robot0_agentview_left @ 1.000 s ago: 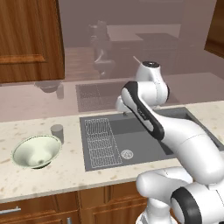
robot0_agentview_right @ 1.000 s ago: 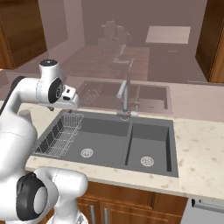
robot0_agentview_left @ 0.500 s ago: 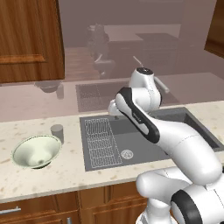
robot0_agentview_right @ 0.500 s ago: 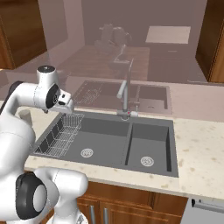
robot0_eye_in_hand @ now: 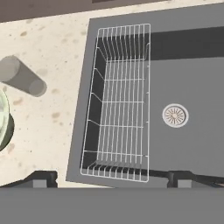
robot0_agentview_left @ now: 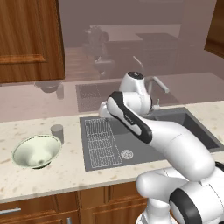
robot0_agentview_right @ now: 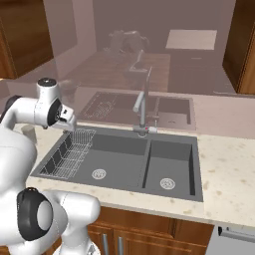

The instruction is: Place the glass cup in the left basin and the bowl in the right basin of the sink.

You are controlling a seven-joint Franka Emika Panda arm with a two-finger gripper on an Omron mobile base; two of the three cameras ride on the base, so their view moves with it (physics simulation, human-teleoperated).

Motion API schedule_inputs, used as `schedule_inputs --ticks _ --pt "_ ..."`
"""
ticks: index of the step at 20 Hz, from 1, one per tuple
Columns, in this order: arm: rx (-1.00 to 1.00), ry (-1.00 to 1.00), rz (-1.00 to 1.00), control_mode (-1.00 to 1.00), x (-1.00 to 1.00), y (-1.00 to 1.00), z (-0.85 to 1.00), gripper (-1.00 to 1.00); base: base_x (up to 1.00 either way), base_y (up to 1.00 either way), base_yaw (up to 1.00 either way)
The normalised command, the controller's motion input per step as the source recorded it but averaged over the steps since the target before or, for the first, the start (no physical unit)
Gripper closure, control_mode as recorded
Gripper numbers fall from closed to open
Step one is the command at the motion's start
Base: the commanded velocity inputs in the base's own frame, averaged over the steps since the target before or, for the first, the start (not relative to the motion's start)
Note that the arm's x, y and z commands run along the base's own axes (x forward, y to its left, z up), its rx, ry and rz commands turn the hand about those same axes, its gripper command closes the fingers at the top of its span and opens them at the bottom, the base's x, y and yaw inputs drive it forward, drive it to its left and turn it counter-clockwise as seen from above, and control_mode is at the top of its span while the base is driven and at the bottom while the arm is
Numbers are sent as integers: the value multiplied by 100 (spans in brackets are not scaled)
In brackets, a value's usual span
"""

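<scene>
Hovering over the left basin [robot0_eye_in_hand: 183, 131] and its rack [robot0_eye_in_hand: 120, 105], the end effector [robot0_eye_in_hand: 111, 177] is spread, holding nothing; glass cup [robot0_eye_in_hand: 22, 76] and bowl [robot0_agentview_left: 37, 151] sit on the bench [robot0_agentview_left: 65, 170].

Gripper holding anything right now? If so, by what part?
Nothing held. The gripper is open over the left basin; the glass cup stands untouched on the counter.

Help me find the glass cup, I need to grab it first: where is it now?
The glass cup stands on the counter left of the sink in the left base view, just behind the bowl, outside the left basin.
</scene>
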Motion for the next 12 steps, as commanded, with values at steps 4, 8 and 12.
schedule_inputs --ticks 4,8,12 --pt "0 0 0 -100 9 32 -9 -100 0 0 0" --pt "0 0 0 -100 9 28 -2 -100 0 0 0" --pt "0 0 0 -100 13 32 -4 -100 0 0 0"
